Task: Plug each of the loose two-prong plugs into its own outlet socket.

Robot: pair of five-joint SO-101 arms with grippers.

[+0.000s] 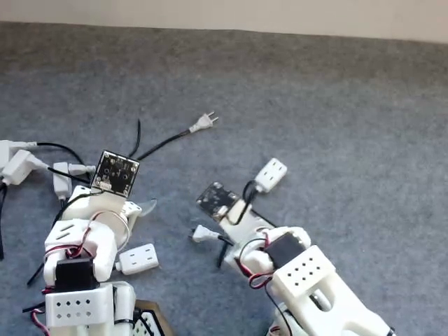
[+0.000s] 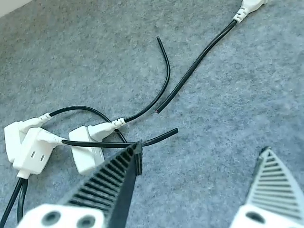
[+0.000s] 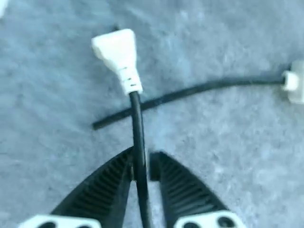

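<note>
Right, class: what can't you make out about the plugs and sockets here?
- White flat socket block: slots too small, high view.
- White plug on long black cord: prongs cut off by left wrist view's edge.
- White cord-end piece: cut off by right wrist view's edge; plug or socket unclear.

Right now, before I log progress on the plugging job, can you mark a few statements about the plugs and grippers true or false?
1. The right gripper has its fingers shut on the black cord of a white plug. True.
2. That plug already sits in a socket. False: it is plugged into nothing.
3. The left gripper grips a plug. False: its fingers are open, with nothing between them.
4. A second plug lies loose on the carpet. True.
</note>
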